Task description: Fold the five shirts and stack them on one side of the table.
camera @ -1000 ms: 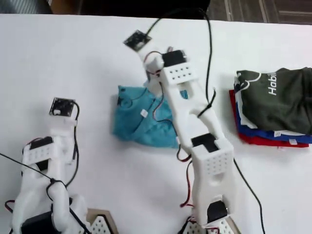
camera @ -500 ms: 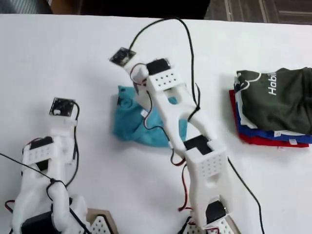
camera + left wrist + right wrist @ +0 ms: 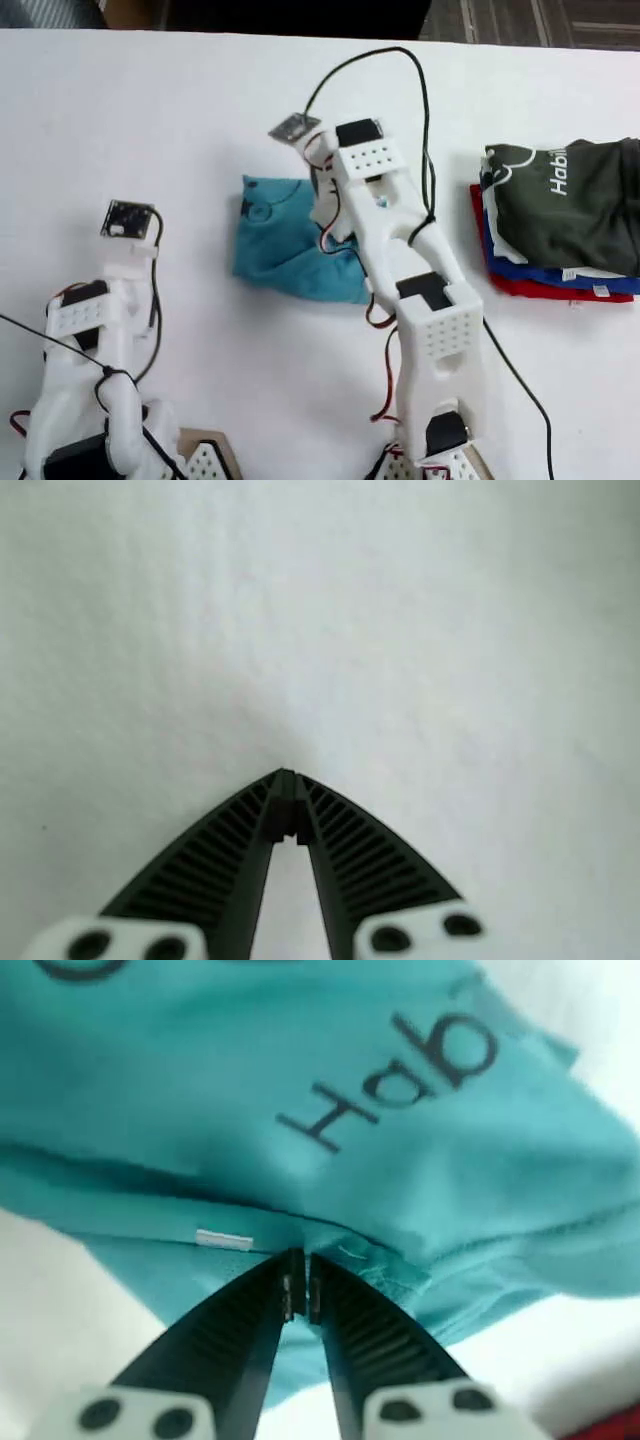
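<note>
Left pincer (image 3: 288, 785) was shut, its tips meeting over bare white worktop (image 3: 150, 110), well to the left of the teal shirt (image 3: 275, 245) and nearer the arm bases than it. That shirt lay folded into a rough rectangle near the middle of the worktop. Over its right half the right pincer (image 3: 297, 1270) was down with its jaws closed, tips at a hem beside a small white label (image 3: 224, 1240). Whether any cloth was pinched between them could not be made out. The shirt looked like soft, light knit with no stiffness. Lifted by a single point it would probably sag and fall open, and on the smooth top it would likely slide rather than stay put. The safest hold seemed to be at a folded edge, pinching through all the layers, ideally with one pincer near each end so the fold kept its shape. Right of the teal shirt and well apart from it sat the stack (image 3: 560, 220), dark green on top with blue and red edges beneath. A black cable (image 3: 425, 110) looped above the right arm. Beyond the worktop's far edge, past the teal shirt, a dark strip of floor (image 3: 500, 15) showed.
</note>
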Controlling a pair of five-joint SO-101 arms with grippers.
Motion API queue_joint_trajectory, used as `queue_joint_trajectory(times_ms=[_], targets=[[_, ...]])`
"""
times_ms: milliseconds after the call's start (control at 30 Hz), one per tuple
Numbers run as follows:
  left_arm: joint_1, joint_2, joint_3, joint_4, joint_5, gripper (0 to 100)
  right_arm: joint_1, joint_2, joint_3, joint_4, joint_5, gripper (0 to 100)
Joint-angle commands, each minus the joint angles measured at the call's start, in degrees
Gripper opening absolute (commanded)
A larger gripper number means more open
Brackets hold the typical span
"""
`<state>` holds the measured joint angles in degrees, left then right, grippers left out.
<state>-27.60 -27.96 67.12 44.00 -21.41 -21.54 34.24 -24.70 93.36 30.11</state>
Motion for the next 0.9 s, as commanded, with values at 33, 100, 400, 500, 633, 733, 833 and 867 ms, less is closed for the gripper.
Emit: queue_joint_trajectory(times_ms=[33, 100, 400, 500, 633, 733, 833, 867], targets=[[-0.3, -1.4, -0.1, -1.0, 0.4, 3, 0.4, -3.6, 1.1, 4.4, 0.0, 2.2], [-0.3, -1.4, -0.1, -1.0, 0.4, 3, 0.2, -6.9, 3.9, 4.4, 0.0, 2.2], [-0.3, -1.4, -0.1, -1.0, 0.4, 3, 1.5, -21.5, 7.0, -4.0, -0.2, 2.1], [-0.3, -1.4, -0.1, -1.0, 0.4, 3, 1.4, -19.2, 9.9, -11.6, -0.1, 2.1], [-0.3, -1.4, -0.1, -1.0, 0.4, 3, 1.3, -10.1, 14.4, -19.6, -0.1, 2.1], [-0.3, -1.4, -0.1, -1.0, 0.4, 3, 1.3, -4.8, 14.1, -19.9, -0.1, 2.1], [-0.3, -1.4, -0.1, -1.0, 0.4, 3, 1.0, -5.0, 13.7, -15.0, -0.1, 2.1], [-0.3, -1.4, -0.1, -1.0, 0.4, 3, 1.1, -5.8, 13.7, -12.9, -0.1, 2.1]])
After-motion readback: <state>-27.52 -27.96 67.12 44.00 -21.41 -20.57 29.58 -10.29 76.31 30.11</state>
